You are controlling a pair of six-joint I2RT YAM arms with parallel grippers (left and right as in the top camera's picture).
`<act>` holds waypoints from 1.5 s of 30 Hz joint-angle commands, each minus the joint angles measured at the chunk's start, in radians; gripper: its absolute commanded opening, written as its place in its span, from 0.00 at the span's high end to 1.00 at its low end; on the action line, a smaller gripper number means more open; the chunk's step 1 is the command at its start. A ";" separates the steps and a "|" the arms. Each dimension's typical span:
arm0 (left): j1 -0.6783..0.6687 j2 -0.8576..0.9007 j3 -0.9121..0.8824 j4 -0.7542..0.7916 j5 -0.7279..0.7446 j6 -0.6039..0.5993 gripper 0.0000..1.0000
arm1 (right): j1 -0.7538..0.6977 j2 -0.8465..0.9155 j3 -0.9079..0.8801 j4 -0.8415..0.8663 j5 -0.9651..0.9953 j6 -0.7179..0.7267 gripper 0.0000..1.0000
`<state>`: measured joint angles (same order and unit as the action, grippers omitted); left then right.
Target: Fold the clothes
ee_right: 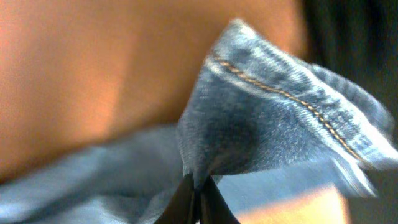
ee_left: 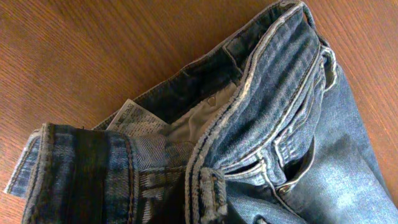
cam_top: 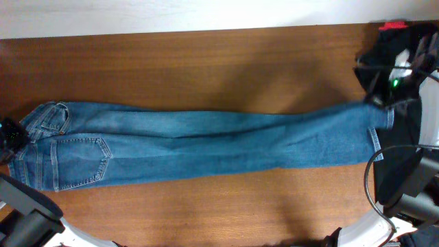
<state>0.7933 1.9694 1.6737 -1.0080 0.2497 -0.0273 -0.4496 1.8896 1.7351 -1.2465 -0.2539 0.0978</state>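
The jeans (cam_top: 206,140) lie stretched along the wooden counter (cam_top: 206,62), waist end to my left and leg ends to my right. The two legs run side by side and close together for their whole length. A stitched back pocket (cam_top: 79,161) faces up near the waist, on the leg nearer me.

My right pincer (ee_right: 198,196) is closed on the denim at the leg end. From the right wrist, the two dark fingertips meet at the bottom of the view with cloth pinched between them, and the hem (ee_right: 280,93), with its tan stitching, stands up above them in a peaked fold. From overhead, this pincer sits at the far corner of the leg ends, by the right edge of the counter.

My left pincer (cam_top: 9,136) is at the outer edge of the waistband (ee_left: 267,81). Its fingers only partly show in the left wrist view, and from overhead it is only a small dark shape, but it is closed. That wrist view shows the waistband gaping open, the pale inner lining exposed and a white care label (ee_left: 134,121) sticking out on the inside.
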 commanded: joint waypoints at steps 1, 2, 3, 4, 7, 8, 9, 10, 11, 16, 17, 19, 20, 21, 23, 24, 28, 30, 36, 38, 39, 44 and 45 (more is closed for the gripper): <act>0.013 -0.004 0.009 0.012 -0.018 -0.010 0.91 | -0.010 0.014 -0.110 -0.030 0.348 -0.014 0.96; 0.013 -0.004 0.009 0.012 -0.018 -0.010 0.91 | -0.016 0.015 -0.147 -0.016 0.379 -0.011 0.96; 0.013 -0.004 0.009 0.012 -0.018 -0.010 0.91 | -0.024 0.014 -0.169 0.007 0.375 -0.011 0.89; 0.013 -0.004 0.009 0.012 -0.018 -0.010 0.91 | -0.031 0.014 -0.177 0.020 0.373 -0.011 0.87; 0.013 -0.004 0.009 0.012 -0.003 -0.010 0.91 | -0.036 0.014 -0.177 0.032 0.372 -0.008 0.85; 0.013 -0.004 0.009 0.012 -0.003 -0.010 0.91 | -0.036 0.014 -0.177 0.032 0.375 -0.008 0.85; 0.013 -0.004 0.009 0.012 -0.003 -0.010 0.91 | -0.036 0.014 -0.177 0.031 0.401 -0.007 0.86; 0.013 -0.004 0.009 0.012 -0.003 -0.010 0.91 | -0.037 0.014 -0.177 0.032 0.402 -0.003 0.85; 0.013 -0.004 0.009 0.013 -0.003 -0.010 0.91 | -0.042 0.014 -0.177 0.036 0.402 0.016 0.86; 0.013 -0.004 0.009 0.013 -0.003 -0.010 0.91 | -0.083 0.014 -0.177 -0.031 0.397 0.127 0.90; 0.013 -0.004 0.009 0.013 -0.003 -0.010 0.91 | -0.092 0.014 -0.177 -0.063 0.397 0.148 0.89; 0.013 -0.004 0.009 0.013 -0.003 -0.010 0.91 | -0.100 0.014 -0.178 -0.122 0.397 0.144 0.89; 0.013 -0.004 0.009 0.014 -0.003 -0.010 0.91 | -0.100 0.014 -0.178 -0.138 0.397 0.143 0.89; 0.013 -0.004 0.009 0.017 -0.003 -0.010 0.91 | -0.101 0.014 -0.177 -0.144 0.396 0.144 0.89; 0.013 -0.004 0.009 0.020 -0.003 -0.010 0.91 | -0.101 0.014 -0.175 -0.112 0.397 0.143 0.88; 0.013 -0.004 0.009 0.020 -0.003 -0.010 0.91 | -0.101 0.014 -0.164 -0.096 0.396 0.143 0.85; 0.013 -0.004 0.009 0.019 -0.003 -0.010 0.91 | -0.101 0.014 -0.064 -0.090 0.357 0.143 0.60; 0.013 -0.004 0.009 0.019 -0.003 -0.010 0.91 | -0.101 0.014 0.007 -0.087 0.298 0.143 0.06; 0.013 -0.004 0.009 0.019 -0.003 -0.010 0.91 | -0.100 0.019 0.037 -0.054 0.220 0.147 0.02; 0.013 -0.004 0.009 0.019 -0.003 -0.010 0.91 | -0.100 0.021 0.036 -0.054 0.220 0.147 0.06; 0.013 -0.004 0.009 0.019 -0.003 -0.010 0.91 | -0.100 0.028 0.035 -0.052 0.219 0.148 0.09; 0.013 -0.004 0.009 0.019 -0.003 -0.010 0.91 | -0.098 0.083 0.030 -0.046 0.219 0.174 0.17; 0.013 -0.004 0.009 0.019 -0.003 -0.010 0.91 | -0.097 0.097 0.030 -0.046 0.219 0.174 0.18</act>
<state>0.7933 1.9694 1.6737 -0.9989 0.2546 -0.0269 -0.5503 1.9347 1.7599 -1.2961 -0.0284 0.2550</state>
